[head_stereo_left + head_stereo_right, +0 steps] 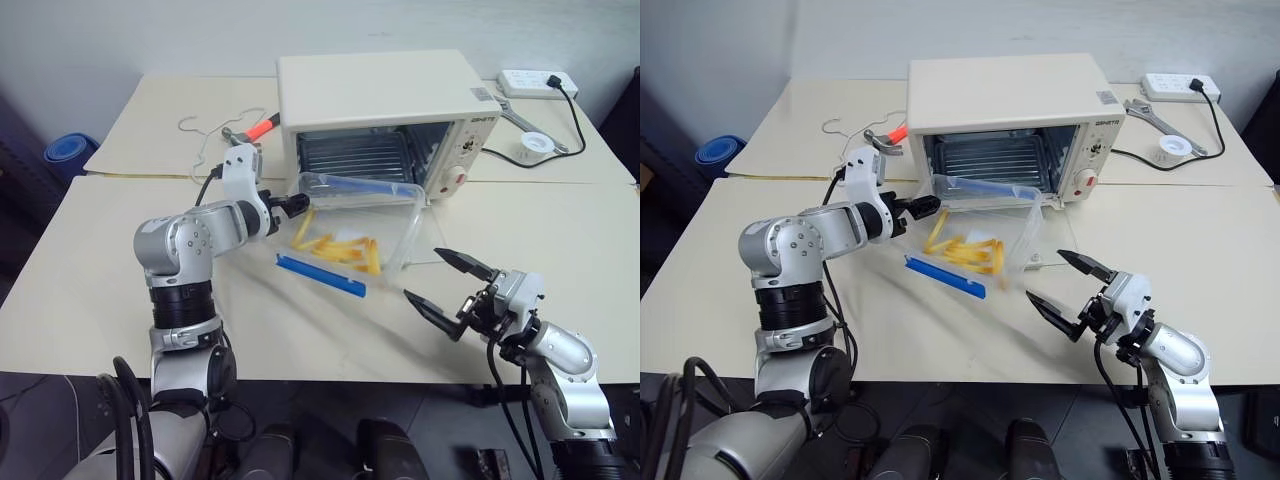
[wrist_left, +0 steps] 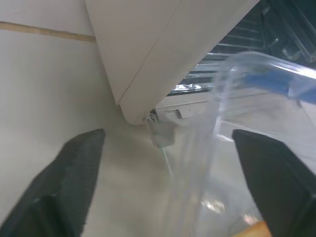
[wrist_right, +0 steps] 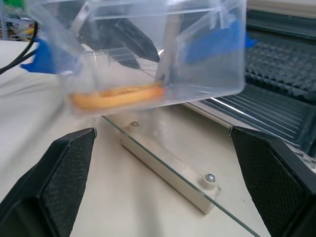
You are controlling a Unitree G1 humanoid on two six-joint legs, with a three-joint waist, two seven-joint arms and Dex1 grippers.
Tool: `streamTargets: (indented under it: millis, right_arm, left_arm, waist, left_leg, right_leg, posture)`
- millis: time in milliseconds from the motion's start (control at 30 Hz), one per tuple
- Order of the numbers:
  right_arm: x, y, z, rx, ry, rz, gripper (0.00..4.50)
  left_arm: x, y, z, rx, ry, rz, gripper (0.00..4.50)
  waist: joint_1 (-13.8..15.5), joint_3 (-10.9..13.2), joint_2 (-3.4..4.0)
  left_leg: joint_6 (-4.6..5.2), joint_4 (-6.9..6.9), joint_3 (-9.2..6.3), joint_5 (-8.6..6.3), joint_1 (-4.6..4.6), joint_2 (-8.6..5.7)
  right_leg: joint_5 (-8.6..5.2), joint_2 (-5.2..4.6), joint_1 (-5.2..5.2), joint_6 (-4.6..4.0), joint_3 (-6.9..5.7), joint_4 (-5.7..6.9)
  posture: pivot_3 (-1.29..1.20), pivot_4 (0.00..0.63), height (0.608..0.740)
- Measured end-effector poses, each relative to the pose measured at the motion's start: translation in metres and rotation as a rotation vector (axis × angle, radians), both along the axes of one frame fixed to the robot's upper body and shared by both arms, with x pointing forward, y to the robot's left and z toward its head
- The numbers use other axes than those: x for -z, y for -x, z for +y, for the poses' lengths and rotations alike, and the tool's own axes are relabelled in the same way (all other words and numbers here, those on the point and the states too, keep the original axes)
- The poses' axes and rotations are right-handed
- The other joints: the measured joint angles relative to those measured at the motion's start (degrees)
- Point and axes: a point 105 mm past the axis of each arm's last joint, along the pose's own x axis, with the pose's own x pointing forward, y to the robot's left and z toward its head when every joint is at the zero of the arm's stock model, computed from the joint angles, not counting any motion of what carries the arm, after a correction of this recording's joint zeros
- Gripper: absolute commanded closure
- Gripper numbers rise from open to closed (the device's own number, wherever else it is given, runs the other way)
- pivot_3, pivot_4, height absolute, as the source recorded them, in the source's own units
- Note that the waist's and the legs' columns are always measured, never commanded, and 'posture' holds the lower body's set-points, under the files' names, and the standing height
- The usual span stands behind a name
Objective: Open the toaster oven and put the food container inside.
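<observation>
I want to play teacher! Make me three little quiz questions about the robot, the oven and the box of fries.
1. True or false: the toaster oven door is down.
2. What colour are the clips on the food container? A red, B blue, C green.
3. What tool with a red handle lies on the table left of the oven?

Key: 1 true. 2 B. 3 a hammer.

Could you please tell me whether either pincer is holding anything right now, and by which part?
Nothing is held: the left pincer stands open at the food container's edge, and the right pincer is open, apart from it.
</observation>
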Motion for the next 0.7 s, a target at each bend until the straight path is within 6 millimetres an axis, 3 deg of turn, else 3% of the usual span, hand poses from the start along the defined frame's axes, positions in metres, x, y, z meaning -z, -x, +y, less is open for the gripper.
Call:
streamTargets:
  millis: [267, 400, 700]
  right_arm:
    - [-0.003, 0.0, 0.002, -0.004, 0.0, -0.008, 0.0]
    - [-0.003, 0.0, 0.002, -0.001, -0.004, -0.009, 0.0]
    - [-0.006, -0.003, 0.004, 0.002, -0.016, -0.021, 0.0]
  left_arm:
    - [-0.001, 0.007, 0.014, 0.011, -0.086, 0.021, 0.01]
    - [0.0, 0.008, 0.018, 0.021, -0.115, 0.028, 0.86]
    - [-0.01, 0.012, 0.028, 0.112, -0.218, 0.041, 3.66]
  waist:
    - [-0.5, 0.0, 0.0]
    - [-0.4, 0.0, 0.0]
    - [-0.6, 0.0, 0.01]
  left_leg:
    - [-0.01, -0.03, 0.0, 0.0, 0.02, 0.05]
    - [-0.01, -0.01, 0.0, -0.01, 0.0, 0.05]
    - [-0.01, -0.02, 0.0, -0.01, 0.0, 0.06]
  right_leg:
    - [0.0, 0.05, -0.02, 0.0, 0.02, 0.02]
    - [0.0, 0.05, -0.02, 0.0, 0.02, 0.02]
    - [0.0, 0.07, -0.03, -0.01, 0.03, 0.05]
  posture:
    - [0.0, 0.15, 0.74]
    - [0.0, 0.15, 0.74]
    - [0.0, 0.15, 0.74]
